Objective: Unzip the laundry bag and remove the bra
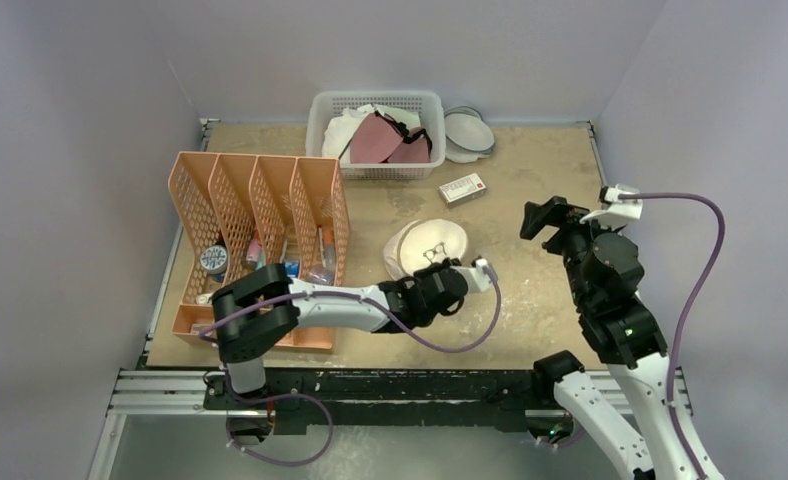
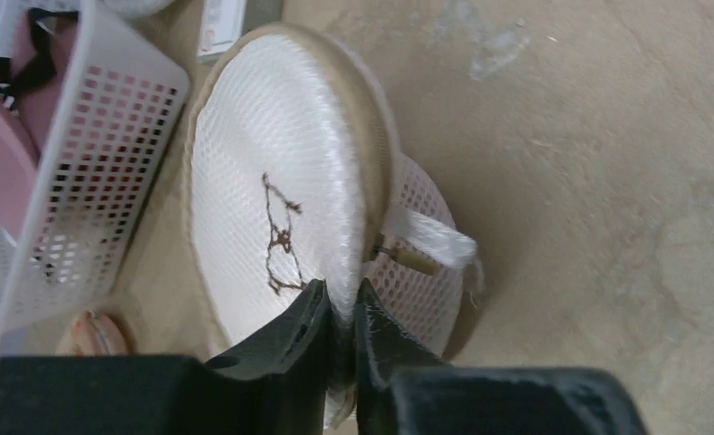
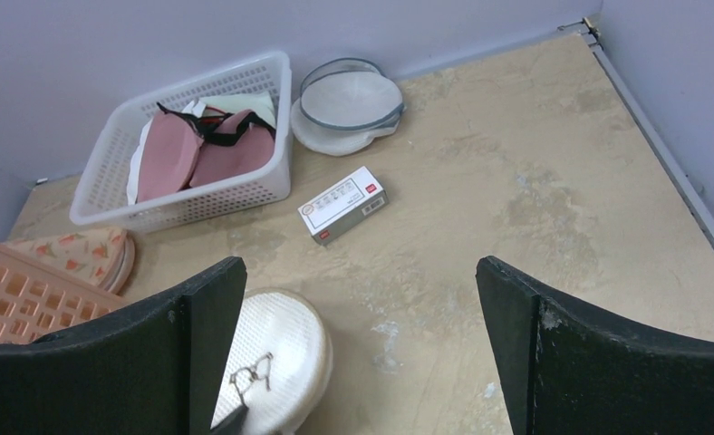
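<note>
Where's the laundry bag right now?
In the top view the laundry bag sits mid-table, just right of the orange rack, its near rim pinched by the left pincer.

The laundry bag (image 2: 272,181) is white cloth mesh with a slight sheen. The basket (image 3: 181,201) is perforated white plastic, the file rack (image 1: 220,200) orange plastic lattice. The desk (image 3: 535,181) looks matt and mottled.

Beige, scuffed table (image 1: 540,170). Left: orange perforated file organiser (image 1: 202,200). Far centre: white slotted basket (image 1: 375,97), with a blue-rimmed mesh bag just to its right. Nearer, a small white box (image 1: 462,188) lies flat. Centre: white mesh laundry bag (image 1: 415,245), black mark on its face.
</note>
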### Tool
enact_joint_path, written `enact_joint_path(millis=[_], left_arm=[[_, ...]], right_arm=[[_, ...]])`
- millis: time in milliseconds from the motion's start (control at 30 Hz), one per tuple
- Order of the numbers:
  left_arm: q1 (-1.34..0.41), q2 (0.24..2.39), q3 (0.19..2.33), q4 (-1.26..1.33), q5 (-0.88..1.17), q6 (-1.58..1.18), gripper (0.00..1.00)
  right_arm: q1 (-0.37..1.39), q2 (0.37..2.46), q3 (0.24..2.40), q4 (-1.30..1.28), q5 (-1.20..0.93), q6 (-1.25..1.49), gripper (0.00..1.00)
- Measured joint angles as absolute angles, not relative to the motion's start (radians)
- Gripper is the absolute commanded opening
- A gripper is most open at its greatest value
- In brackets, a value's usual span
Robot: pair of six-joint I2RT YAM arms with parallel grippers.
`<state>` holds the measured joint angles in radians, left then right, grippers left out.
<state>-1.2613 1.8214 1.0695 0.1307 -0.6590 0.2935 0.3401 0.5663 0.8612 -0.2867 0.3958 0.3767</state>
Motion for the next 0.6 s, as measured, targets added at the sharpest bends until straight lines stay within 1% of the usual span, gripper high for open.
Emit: enact_joint_path(millis=[33, 167, 233, 300, 433, 500, 533, 600], left_arm=[[-1.245, 1.805, 1.077, 0.121, -0.654, 0.271, 0.00], [-1.176, 1.713, 1.095, 0.089, -0.631, 0.181, 0.00], [-1.149, 1.669, 1.100, 0.083, -0.632, 0.136, 0.00], [-1.134, 1.636, 1.110, 0.076, -0.634, 0.094, 0.00], [-1.132, 1.601, 1.122, 0.045, -0.637, 0.035, 0.00], [-1.132, 1.589, 1.123, 0.031, -0.636, 0.014, 0.00], [-1.132, 1.585, 1.123, 0.027, -0.636, 0.007, 0.00], [-1.129, 1.574, 1.123, 0.015, -0.631, -0.009, 0.00]], right_arm=[[0.340, 0.572, 0.860, -0.286, 0.391, 0.375, 1.00], [0.340, 0.601, 0.839, -0.274, 0.341, 0.370, 1.00], [0.340, 0.624, 0.825, -0.260, 0.300, 0.366, 0.98], [0.340, 0.661, 0.805, -0.223, 0.224, 0.355, 0.89], [0.340, 0.748, 0.786, -0.148, 0.057, 0.311, 0.67], [0.340, 0.794, 0.778, -0.113, -0.029, 0.300, 0.58], [0.340, 0.814, 0.772, -0.096, -0.081, 0.295, 0.57], [0.340, 0.837, 0.748, -0.058, -0.175, 0.290, 0.57]])
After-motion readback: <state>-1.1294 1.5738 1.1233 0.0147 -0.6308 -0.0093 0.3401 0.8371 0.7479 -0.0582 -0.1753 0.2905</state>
